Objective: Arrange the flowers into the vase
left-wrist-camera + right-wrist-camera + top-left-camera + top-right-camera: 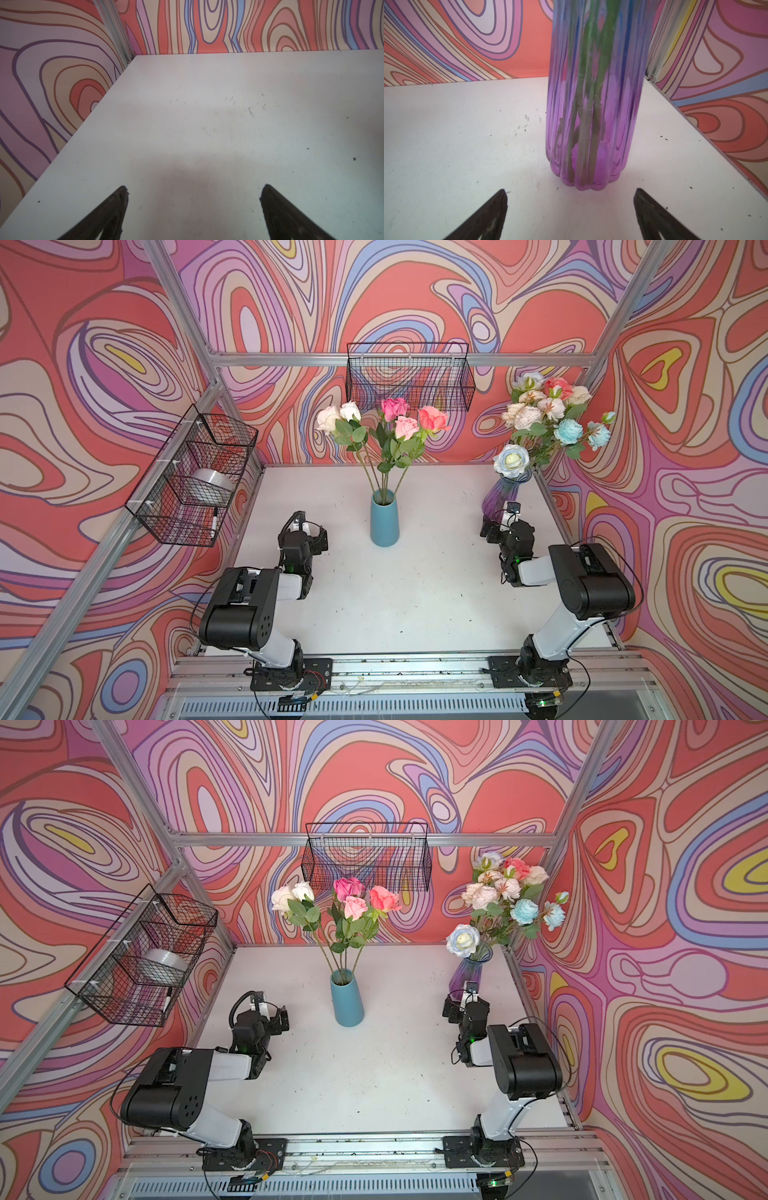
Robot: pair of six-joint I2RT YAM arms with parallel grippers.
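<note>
Left fingers (108,214): spread wide, empty, over bare counter (207,124).
Right fingers (654,214): spread wide, empty, facing purple vase (591,124), just short of it.
Flowers (532,414): stems in purple vase, far right corner.
Roses (395,408): in blue vase (384,526), mid-counter, between both arms.

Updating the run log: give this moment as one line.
left hand open, empty | right hand open, empty, facing purple glass vase of mixed flowers | roses in blue vase

We see dark tapered jaws on left gripper (194,187) and right gripper (571,190); behind them, white links (289,585), black joint housings (598,593), black cables (233,1011).
</note>
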